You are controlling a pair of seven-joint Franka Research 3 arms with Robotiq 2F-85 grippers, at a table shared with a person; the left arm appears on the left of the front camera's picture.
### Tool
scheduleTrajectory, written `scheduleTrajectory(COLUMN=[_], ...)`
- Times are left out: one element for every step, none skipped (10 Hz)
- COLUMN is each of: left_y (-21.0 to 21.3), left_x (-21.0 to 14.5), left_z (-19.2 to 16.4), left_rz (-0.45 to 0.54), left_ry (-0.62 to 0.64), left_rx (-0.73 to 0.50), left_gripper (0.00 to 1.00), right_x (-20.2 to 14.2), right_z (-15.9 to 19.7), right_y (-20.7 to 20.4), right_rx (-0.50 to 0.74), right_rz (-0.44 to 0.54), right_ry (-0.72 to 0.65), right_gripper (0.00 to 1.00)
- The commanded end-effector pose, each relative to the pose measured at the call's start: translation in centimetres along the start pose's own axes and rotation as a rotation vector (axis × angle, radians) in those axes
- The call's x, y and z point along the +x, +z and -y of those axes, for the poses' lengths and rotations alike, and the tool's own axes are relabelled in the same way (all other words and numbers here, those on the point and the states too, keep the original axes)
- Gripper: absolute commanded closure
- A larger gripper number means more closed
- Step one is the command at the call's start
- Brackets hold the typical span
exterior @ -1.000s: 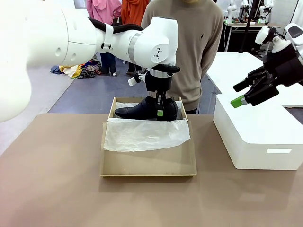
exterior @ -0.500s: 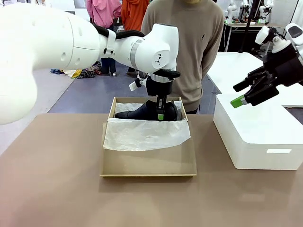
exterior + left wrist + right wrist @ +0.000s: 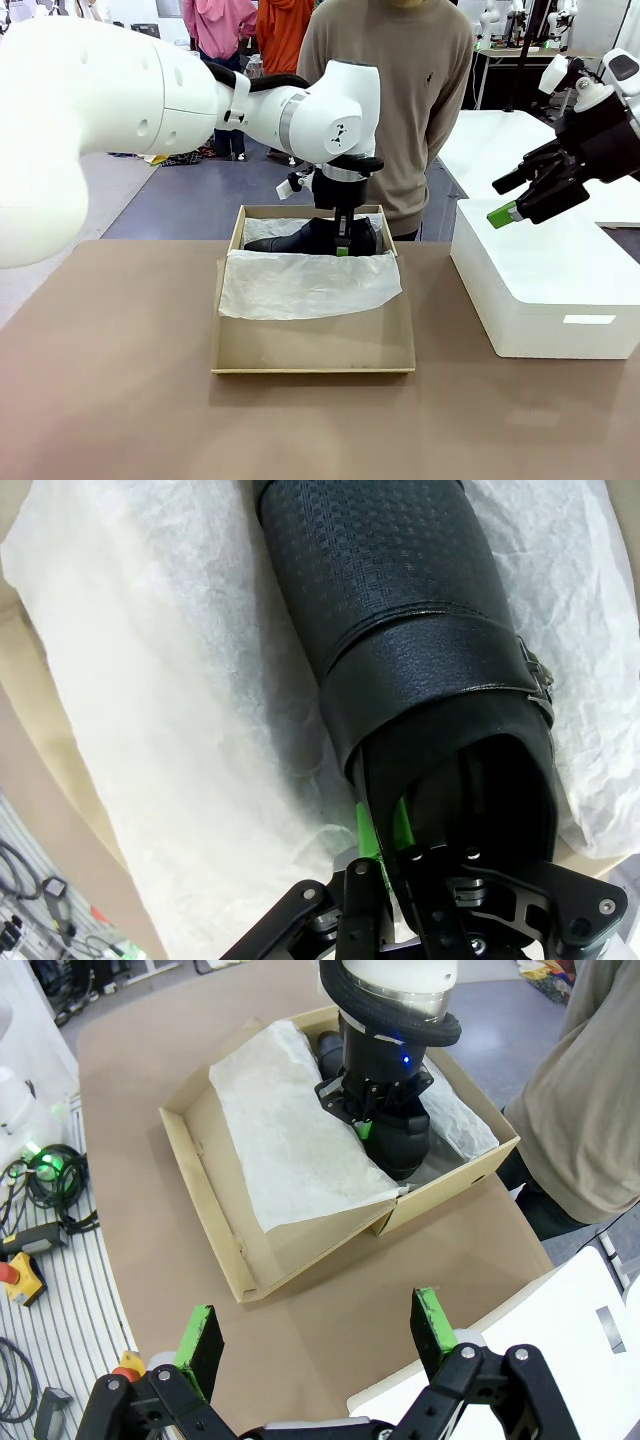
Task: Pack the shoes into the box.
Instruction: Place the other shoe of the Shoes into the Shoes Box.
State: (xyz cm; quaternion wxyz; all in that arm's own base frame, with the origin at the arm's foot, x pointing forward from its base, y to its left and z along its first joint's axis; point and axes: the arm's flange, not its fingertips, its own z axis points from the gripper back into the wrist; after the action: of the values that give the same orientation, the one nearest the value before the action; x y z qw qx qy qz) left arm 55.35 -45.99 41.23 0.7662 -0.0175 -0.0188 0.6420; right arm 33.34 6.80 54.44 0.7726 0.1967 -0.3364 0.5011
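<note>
— Where's the shoe (image 3: pixel 300 238)?
— At the box's (image 3: pixel 312 358) far end, lying crosswise, toe pointing left; tissue (image 3: pixel 300 285) hides its sole. The left pincer (image 3: pixel 342 245) clamps its heel; the right pincer (image 3: pixel 314 1312) hangs spread wide.

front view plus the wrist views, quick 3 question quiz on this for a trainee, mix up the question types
1. True or false: the right gripper is open and holds nothing.
2. Where is the shoe that the left gripper grips? A on the floor; B at the far end of the box, over tissue paper; C on a shelf.
3. Fill in: in the left wrist view, the shoe's strap carries a metal ___.
Key: 1 true; 2 B; 3 buckle.
</note>
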Motion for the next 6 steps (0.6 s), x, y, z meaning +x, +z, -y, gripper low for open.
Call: scheduleTrajectory(left_y=[0.1,0.1,0.2,0.9,2.4,3.7], left_x=[-0.3,-0.3,-0.3,-0.2,0.1,0.4], left_z=[0.4,0.4,0.4,0.2,0.1,0.1], left_rz=[0.045,0.041,0.027,0.014,0.014,0.022], left_ry=[0.06,0.06,0.055,0.052,0.064,0.073], left_rx=[-0.019,-0.019,-0.006,0.015,0.016,-0.001], left_gripper=[1.0,0.97,0.77,0.57,0.38,0.18], right_x=[0.1,0.1,0.1,0.1,0.1,0.1], right_z=[0.2,0.2,0.2,0.2,0.2,0.2], right_y=[-0.1,-0.1,-0.1,-0.1,-0.1,-0.1], right_rx=[0.014,0.014,0.014,0.014,0.014,0.014], right_rz=[0.028,0.028,0.028,0.028,0.028,0.028], right_ry=[0.004,0.004,0.004,0.004,0.004,0.004], right_gripper=[0.0,0.0,0.0,0.0,0.0,0.0])
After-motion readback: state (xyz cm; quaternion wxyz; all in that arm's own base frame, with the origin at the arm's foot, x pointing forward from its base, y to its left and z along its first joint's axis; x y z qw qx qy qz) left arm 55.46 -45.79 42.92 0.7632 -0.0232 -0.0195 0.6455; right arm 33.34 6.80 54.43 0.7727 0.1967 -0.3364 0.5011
